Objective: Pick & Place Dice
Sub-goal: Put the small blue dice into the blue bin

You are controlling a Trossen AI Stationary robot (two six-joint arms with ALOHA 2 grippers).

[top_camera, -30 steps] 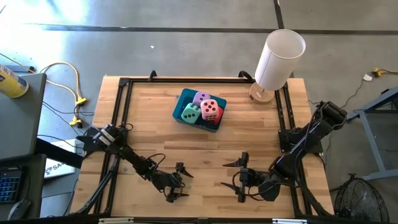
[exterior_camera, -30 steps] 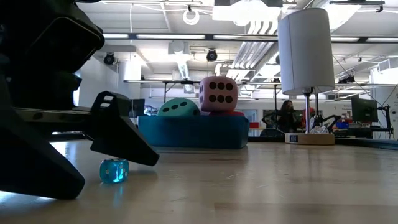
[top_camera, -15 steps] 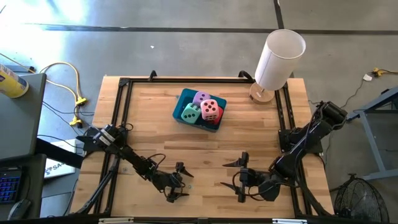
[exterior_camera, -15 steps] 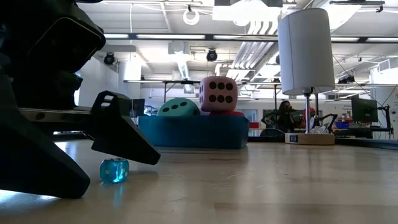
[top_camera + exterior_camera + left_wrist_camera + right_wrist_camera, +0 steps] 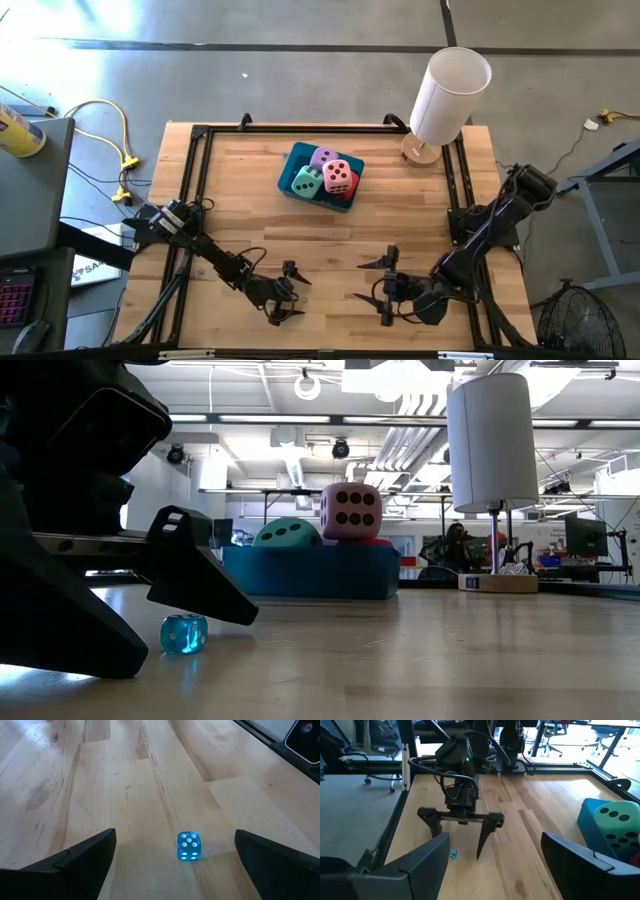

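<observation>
A teal tray [image 5: 291, 168] at the table's far middle holds the soft dice: mint green [image 5: 307, 181], lilac [image 5: 324, 157], pink [image 5: 340, 173], and a red one [image 5: 346, 195] partly under the pink. In the low view the pink die [image 5: 350, 511] stands higher than the mint one [image 5: 287, 533]. A small clear blue die [image 5: 189, 846] lies on the wood near the front edge. My left gripper [image 5: 298, 293] is open, one finger on either side of this die, not touching it. My right gripper [image 5: 364, 282] stands open to its right, facing it, higher up.
A white cylinder lamp [image 5: 450, 85] on a round wooden base stands at the far right corner. A black frame [image 5: 190, 180] runs along the table's edges. Bare wood lies between the tray and the two grippers. Beyond the table, a room with desks and a person [image 5: 462, 545].
</observation>
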